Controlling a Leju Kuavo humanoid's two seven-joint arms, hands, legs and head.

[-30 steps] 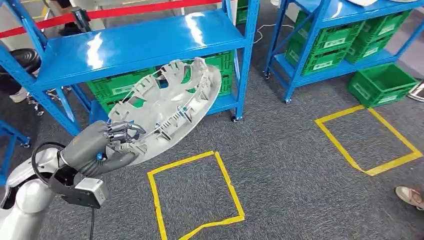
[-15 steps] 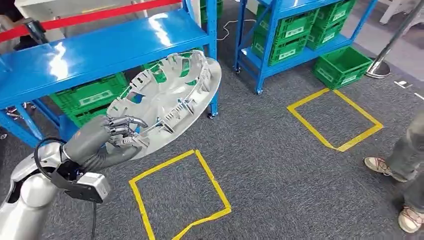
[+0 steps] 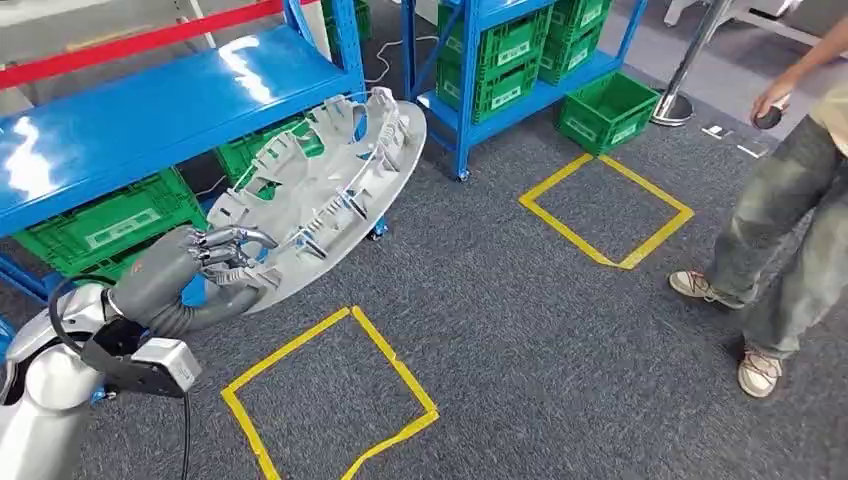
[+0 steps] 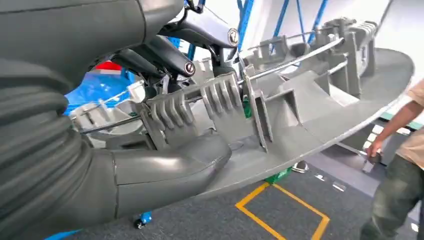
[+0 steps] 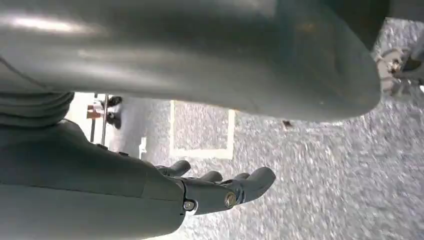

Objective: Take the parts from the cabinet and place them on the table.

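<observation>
Since the earlier frames the whole head view has swung, so the camera has turned: the blue shelving (image 3: 150, 110) sits further left and a person (image 3: 790, 200) in grey trousers now stands at the right edge of the grey carpet (image 3: 560, 330). In the head view, the left hand (image 3: 190, 270) grips the round grey wheel cover (image 3: 320, 195) by its lower rim, tilted up in the air in front of the shelving, above a yellow tape square (image 3: 330, 400). Green crates (image 3: 100, 225) sit under the shelf.

From the left wrist, the thumb lies under the wheel cover's (image 4: 310, 115) rim and darker fingers (image 4: 165, 52) hook over its ribbed inside.

From the right wrist, the right hand (image 5: 200, 192) hangs over carpet, fingers loosely extended and holding nothing.
</observation>
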